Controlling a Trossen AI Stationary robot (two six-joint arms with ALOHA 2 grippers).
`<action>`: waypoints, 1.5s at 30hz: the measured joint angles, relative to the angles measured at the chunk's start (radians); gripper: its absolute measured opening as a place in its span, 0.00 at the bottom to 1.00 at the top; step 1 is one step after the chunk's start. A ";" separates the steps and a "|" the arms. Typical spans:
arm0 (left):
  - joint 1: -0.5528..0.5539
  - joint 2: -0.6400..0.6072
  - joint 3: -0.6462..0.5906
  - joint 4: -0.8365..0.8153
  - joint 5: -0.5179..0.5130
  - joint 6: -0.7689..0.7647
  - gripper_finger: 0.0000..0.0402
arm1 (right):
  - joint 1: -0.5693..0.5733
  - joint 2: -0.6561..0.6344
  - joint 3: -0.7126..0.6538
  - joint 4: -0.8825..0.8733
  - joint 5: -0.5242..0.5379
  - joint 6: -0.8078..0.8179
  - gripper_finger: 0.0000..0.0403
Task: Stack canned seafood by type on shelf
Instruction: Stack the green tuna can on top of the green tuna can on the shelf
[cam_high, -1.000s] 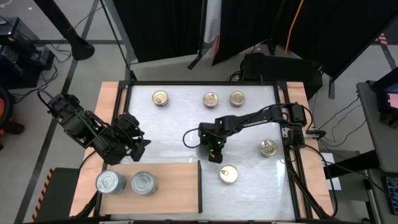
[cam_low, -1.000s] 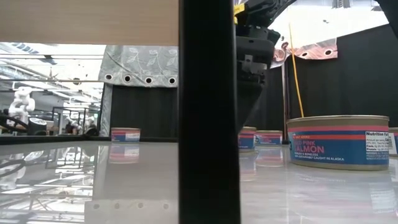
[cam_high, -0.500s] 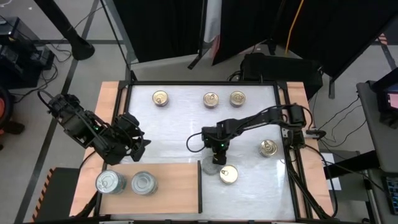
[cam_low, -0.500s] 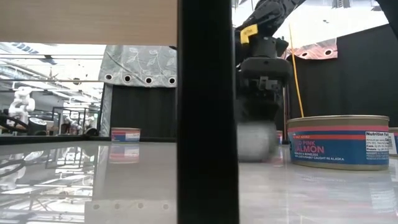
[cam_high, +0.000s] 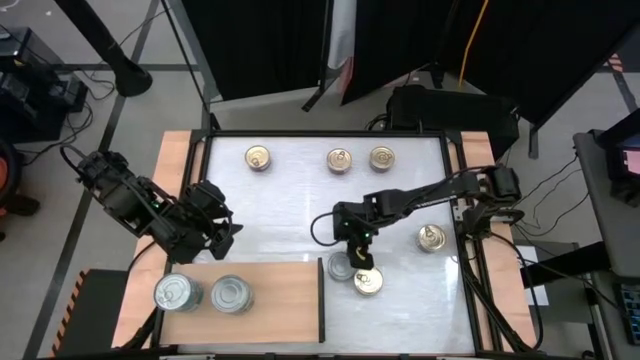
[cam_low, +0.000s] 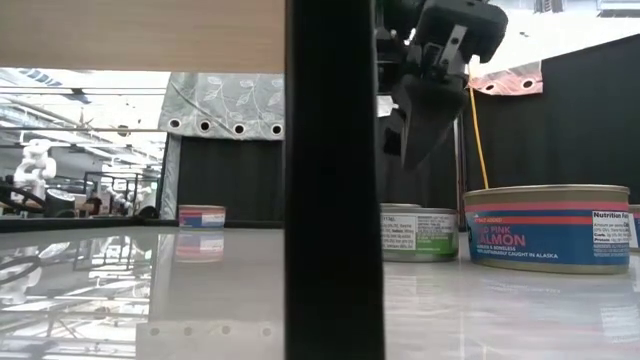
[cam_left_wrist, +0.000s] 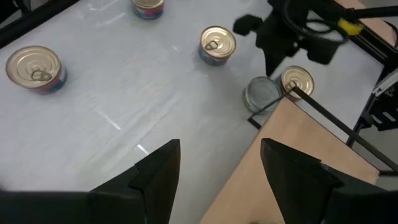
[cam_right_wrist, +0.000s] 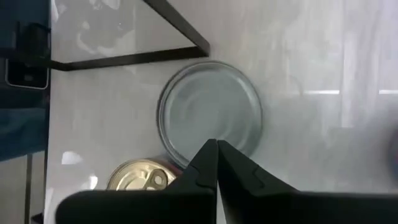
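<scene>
The right gripper, its fingers pressed together on nothing, hangs well above the white table between a silver-lidded tin to its left, standing just off the shelf's dark right edge, and a gold-lidded tin on its near side. The left gripper, jaws parted and empty, waits at the shelf's far edge, farther from both. Two silver-lidded tins already rest on the shelf's left part.
</scene>
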 joint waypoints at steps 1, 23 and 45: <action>0.003 0.000 0.000 0.000 -0.001 0.001 0.57 | 0.007 0.000 -0.017 0.021 0.001 0.017 0.00; 0.026 0.000 0.000 0.000 0.016 -0.002 0.57 | 0.015 -0.004 -0.182 0.171 0.058 0.116 0.00; 0.049 0.000 0.000 0.000 0.021 0.000 0.57 | -0.114 -0.021 -0.208 0.132 0.110 0.087 0.00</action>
